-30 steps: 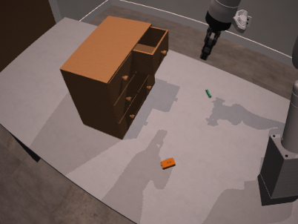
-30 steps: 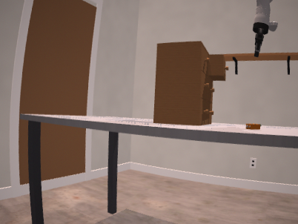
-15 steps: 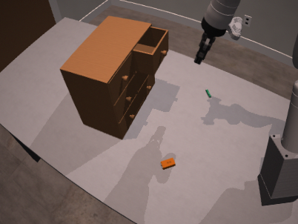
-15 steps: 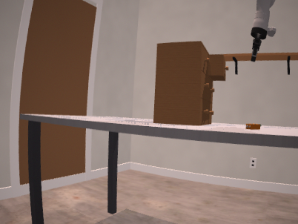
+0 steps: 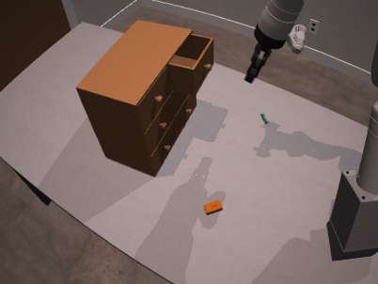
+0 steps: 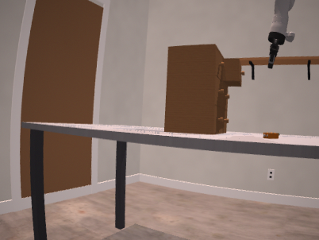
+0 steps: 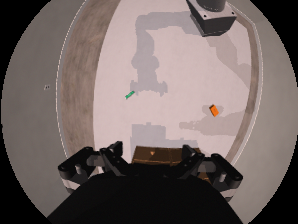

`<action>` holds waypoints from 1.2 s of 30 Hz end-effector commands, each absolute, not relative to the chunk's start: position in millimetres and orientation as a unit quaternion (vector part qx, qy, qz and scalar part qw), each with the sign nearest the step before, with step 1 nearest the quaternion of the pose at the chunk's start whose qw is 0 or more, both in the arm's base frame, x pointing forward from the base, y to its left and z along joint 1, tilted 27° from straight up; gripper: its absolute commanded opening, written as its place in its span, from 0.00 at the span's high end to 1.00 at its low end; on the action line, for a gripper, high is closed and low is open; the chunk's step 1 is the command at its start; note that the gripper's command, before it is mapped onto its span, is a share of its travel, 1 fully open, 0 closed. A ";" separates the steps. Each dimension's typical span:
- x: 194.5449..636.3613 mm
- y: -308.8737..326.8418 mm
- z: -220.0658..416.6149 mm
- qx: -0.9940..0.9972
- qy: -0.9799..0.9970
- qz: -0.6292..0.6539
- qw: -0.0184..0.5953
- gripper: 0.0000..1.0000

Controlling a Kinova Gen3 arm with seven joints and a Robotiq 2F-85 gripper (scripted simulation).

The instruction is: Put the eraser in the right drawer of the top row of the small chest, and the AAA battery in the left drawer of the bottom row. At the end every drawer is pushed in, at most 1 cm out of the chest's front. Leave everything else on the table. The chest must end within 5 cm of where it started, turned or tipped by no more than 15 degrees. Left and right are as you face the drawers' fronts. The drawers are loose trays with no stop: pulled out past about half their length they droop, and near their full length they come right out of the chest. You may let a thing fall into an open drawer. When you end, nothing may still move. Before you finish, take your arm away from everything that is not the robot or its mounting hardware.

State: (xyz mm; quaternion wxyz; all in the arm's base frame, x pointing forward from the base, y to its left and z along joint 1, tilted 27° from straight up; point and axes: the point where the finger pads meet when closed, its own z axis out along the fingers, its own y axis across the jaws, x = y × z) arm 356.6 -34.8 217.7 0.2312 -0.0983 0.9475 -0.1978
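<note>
Eraser (image 5: pixel 212 207) (image 6: pixel 271 135) (image 7: pixel 214 110), orange, is on the table (image 5: pixel 291 188) (image 6: pixel 139 133) (image 7: pixel 175 65) out front of the chest (image 5: pixel 110 122) (image 6: pixel 190 89) (image 7: pixel 177 157), toward its left; green AAA battery (image 5: pixel 264 118) (image 7: pixel 130 95) lies out front toward its right. Your gripper (image 5: pixel 250 79) (image 6: pixel 270 64) (image 7: pixel 152 150) is wide open, holding nothing, high in front of the chest. You've got the chest's top-right drawer (image 5: pixel 203 64) (image 6: pixel 234 72) (image 7: pixel 144 156) sticking out.

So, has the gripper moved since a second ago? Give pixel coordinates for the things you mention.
Yes. In the top view the gripper (image 5: pixel 249 80) (image 6: pixel 270 67) (image 7: pixel 152 150) is closer to the chest (image 5: pixel 133 58) (image 6: pixel 190 87) (image 7: pixel 176 157); in the exterior view it is also lower against it.
</note>
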 end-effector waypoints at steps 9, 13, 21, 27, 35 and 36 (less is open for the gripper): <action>356.1 -37.2 216.1 -0.091 0.949 -0.195 0.232 1.00; 356.1 -37.2 216.1 -0.091 0.949 -0.196 0.232 1.00; 356.1 -37.2 216.1 -0.091 0.949 -0.196 0.232 1.00; 357.8 -35.9 216.2 -0.093 0.948 -0.195 0.233 1.00; 368.4 -33.9 217.0 -0.095 0.947 -0.195 0.236 1.00; 370.7 -33.8 216.8 -0.095 0.947 -0.195 0.236 1.00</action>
